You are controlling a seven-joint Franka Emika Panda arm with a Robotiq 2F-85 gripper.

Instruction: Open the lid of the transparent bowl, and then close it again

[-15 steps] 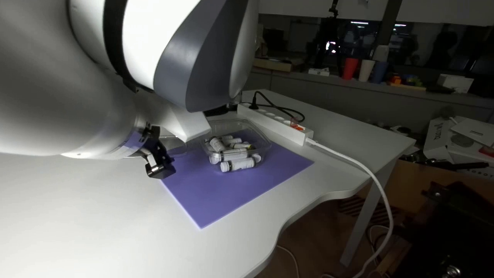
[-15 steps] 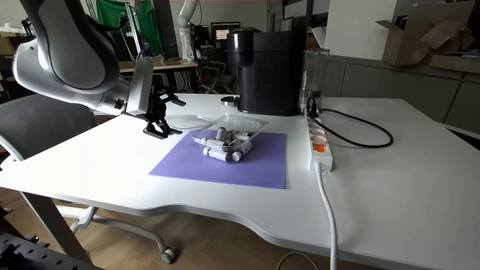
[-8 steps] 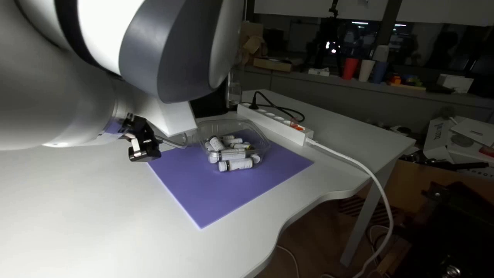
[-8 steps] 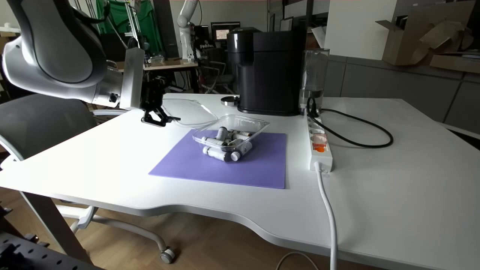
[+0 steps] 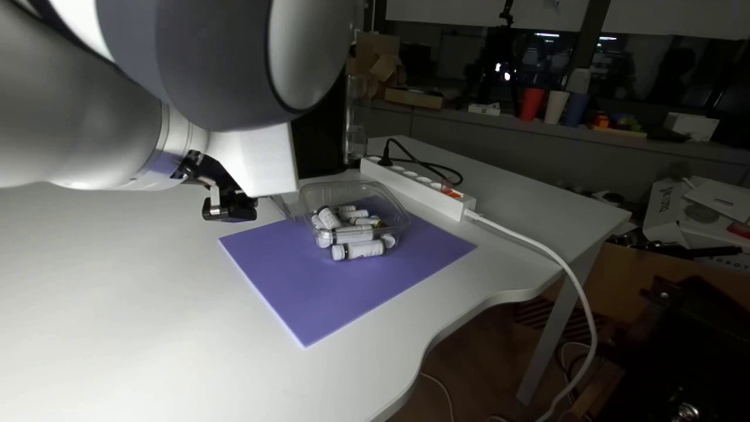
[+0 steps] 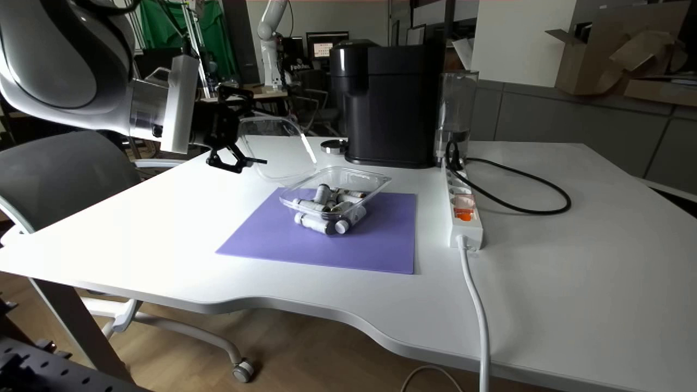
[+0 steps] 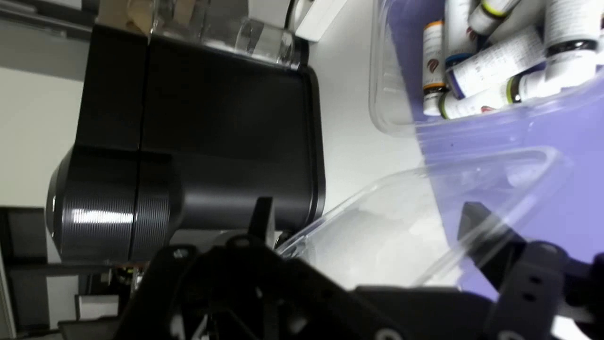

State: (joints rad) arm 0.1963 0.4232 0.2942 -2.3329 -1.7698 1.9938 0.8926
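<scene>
"How did the end effector [image 7: 367,210] stand?"

"Toward the left edge of the counter [image 6: 179,228], in an exterior view. Its fingers [image 7: 261,219] were spread, nothing clamped between them; whether one touched the lid [image 6: 280,147], I couldn't tell."

"And the lid?"

"Just right of it, tilted steeply, its low side beside the bowl [image 6: 351,178]. Its long axis was hard to read."

"Which move was called for?"

"A rightward push, I judged, folding it over the bowl: opening done, closing ahead."

"Materials?"

"Lid and bowl were thin clear plastic, rounded at the corners, probably bendy. The bowl held smooth round bottles [image 6: 313,206], white-labelled, partly on a flat purple mat [image 6: 375,245]. A boxy black coffee machine [image 6: 400,109] stood near the far edge, a long white power strip [image 6: 466,231] right of the mat."
</scene>
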